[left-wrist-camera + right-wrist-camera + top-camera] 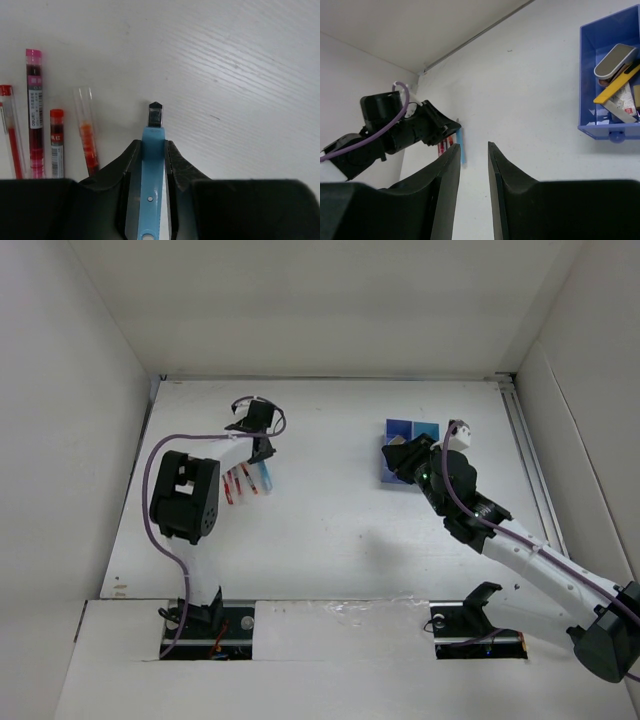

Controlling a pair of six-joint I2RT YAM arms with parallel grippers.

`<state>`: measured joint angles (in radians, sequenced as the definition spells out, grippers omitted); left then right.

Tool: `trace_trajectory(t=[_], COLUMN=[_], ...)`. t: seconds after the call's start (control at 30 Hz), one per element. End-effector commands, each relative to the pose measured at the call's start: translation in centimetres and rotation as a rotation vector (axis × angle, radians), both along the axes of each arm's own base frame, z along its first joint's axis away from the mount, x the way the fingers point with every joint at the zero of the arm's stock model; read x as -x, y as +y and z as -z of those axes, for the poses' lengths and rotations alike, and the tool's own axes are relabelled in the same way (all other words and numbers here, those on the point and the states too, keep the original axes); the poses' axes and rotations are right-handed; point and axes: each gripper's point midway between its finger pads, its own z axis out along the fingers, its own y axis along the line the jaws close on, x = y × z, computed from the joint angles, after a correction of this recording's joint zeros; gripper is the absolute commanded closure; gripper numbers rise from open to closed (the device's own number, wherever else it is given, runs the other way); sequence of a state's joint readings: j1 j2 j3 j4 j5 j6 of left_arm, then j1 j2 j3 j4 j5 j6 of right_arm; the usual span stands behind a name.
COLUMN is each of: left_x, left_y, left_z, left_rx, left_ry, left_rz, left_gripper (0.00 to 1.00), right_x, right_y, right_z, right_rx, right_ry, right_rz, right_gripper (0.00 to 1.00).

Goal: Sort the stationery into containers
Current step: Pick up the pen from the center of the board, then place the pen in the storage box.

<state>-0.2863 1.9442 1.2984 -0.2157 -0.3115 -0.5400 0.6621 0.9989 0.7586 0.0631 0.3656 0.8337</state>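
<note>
step: grasp stage; left gripper (pixel 151 149) clamped on light blue pen (pixel 151 200) beside red pens (pixel 35 125), far-left corner area
right gripper (pixel 472 152): jaws slightly parted, empty, by blue box (pixel 399 429), far-right
next: probably lift the pen, carry it to box

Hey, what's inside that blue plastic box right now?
The blue plastic box holds a grey rounded piece, a yellow-and-black strip and a white printed item. Its right part runs out of frame, unseen.
</note>
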Motion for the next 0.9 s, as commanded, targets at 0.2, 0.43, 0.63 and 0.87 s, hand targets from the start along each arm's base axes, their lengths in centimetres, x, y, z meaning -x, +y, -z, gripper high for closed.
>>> trace_trajectory(t=[0.2, 0.43, 0.63, 0.87], left_x=[-0.5, 0.3, 0.2, -2.6], left_y=[-11.3, -22.1, -30.3, -35.2], left_z=[-11.5, -15.6, -18.8, -18.4], left_rx=[0.223, 0.563, 0.757, 0.868], left_ry=[-0.267, -0.365, -0.471, -0.524], left_rz=[0.24, 0.474, 0.626, 0.668], left_gripper=[1.0, 1.0, 1.0, 1.0], right_x=[0.5, 2.1, 3.0, 2.7], right_y=[-1.9, -6.0, -7.2, -6.9], right_z=[-3.8, -4.6, -5.4, -5.1], right_rx=[-0.062, -0.141, -0.195, -0.197], right_ry=[-0.097, -0.15, -0.181, -0.173], right_rz=[0.073, 0.219, 0.243, 0.244], right_gripper=[0.65, 0.62, 0.61, 0.61])
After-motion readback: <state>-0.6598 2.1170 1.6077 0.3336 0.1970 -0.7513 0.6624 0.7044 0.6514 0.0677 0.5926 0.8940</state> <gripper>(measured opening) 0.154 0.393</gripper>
